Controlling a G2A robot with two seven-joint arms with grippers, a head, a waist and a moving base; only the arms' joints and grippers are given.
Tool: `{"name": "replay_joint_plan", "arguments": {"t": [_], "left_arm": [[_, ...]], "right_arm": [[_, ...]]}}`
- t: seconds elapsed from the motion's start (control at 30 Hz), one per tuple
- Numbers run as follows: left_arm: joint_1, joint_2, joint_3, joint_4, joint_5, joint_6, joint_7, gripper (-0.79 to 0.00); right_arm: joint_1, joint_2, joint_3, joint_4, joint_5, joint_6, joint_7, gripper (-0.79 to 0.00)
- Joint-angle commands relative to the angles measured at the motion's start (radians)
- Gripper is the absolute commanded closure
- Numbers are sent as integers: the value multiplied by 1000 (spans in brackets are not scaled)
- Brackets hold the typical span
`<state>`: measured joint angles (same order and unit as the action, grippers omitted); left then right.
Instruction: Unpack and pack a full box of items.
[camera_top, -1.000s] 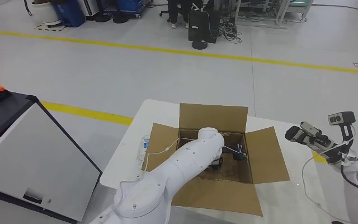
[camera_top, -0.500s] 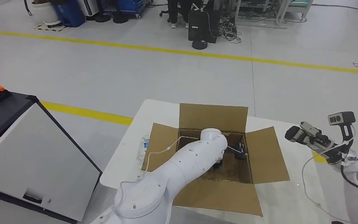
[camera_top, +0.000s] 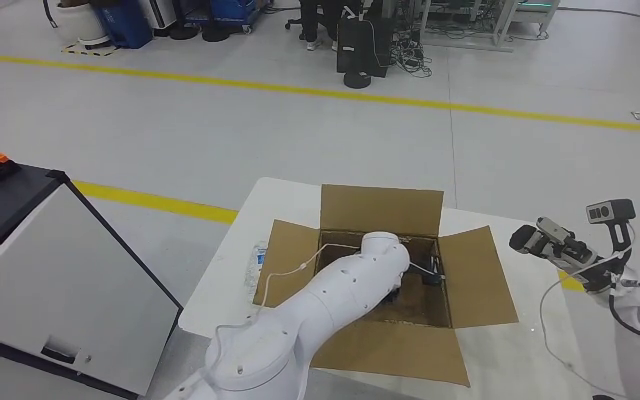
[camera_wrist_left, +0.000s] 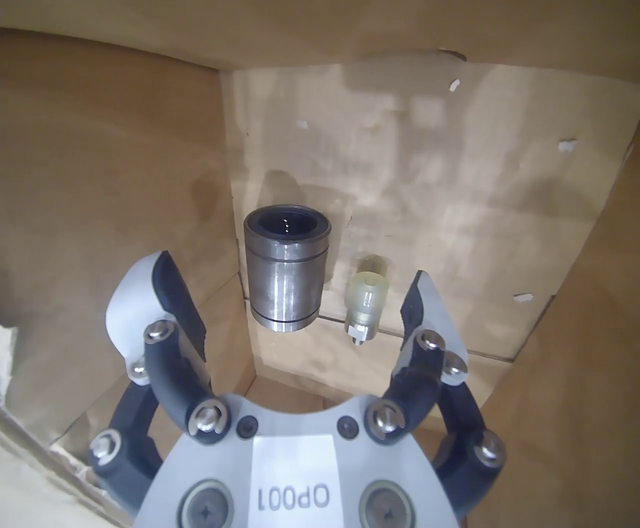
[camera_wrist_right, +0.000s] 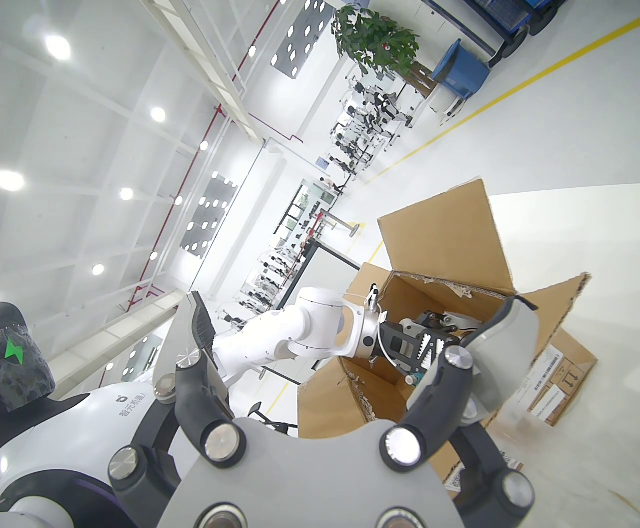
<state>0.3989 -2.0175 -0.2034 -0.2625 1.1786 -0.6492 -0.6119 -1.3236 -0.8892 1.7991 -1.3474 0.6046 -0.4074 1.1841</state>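
Hovering left gripper: I am holding my left gripper (camera_wrist_left: 290, 264) down inside the cardboard box (camera_wrist_left: 100, 175), with its fingers (camera_wrist_left: 172, 300) spread wide and clasping nothing.

Steel cylinder: a steel cylinder (camera_wrist_left: 286, 275) is lying on the box floor close to a side wall, with its dark open bore showing at one end. From my wrist it is sitting in the gap between my two fingers but beyond their tips, apart from both pads and nearer to one of them.

Pale fitting: a small translucent fitting (camera_wrist_left: 366, 307) with a metal tip is lying just beside the cylinder and not touching it. It is closer to my other finger, and I am not touching it either.

Box: the box is standing on the white table (camera_top: 283, 195) with all four flaps folded outward.

Left arm: from above, my left arm (camera_top: 340, 290) is crossing the near flap and dipping into the opening.

Right gripper: I am keeping my right gripper (camera_wrist_right: 355, 305) well apart from the box, off to its side and above the table, with its fingers released and holding nothing.

Packet: a small clear packet (camera_top: 258, 262) is lying on the table just beside the box's outer flap. I cannot tell what is in it.
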Motion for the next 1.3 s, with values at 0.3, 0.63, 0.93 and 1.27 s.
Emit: {"name": "replay_joint_plan", "arguments": {"t": [0.3, 0.63, 0.93, 1.27], "left_arm": [[-21, 1, -73, 1, -175, -54, -109, -785], [-34, 5, -137, 15, -440, -175, -384, -785], [1, 13, -50, -16, -598, -189, -371, -785], [-28, 30, 33, -61, -753, -130, -429, -785]], "right_arm": [[0, 0, 0, 0, 0, 0, 0, -785], [0, 0, 0, 0, 0, 0, 0, -785], [0, 0, 0, 0, 0, 0, 0, -785], [0, 0, 0, 0, 0, 0, 0, -785]]}}
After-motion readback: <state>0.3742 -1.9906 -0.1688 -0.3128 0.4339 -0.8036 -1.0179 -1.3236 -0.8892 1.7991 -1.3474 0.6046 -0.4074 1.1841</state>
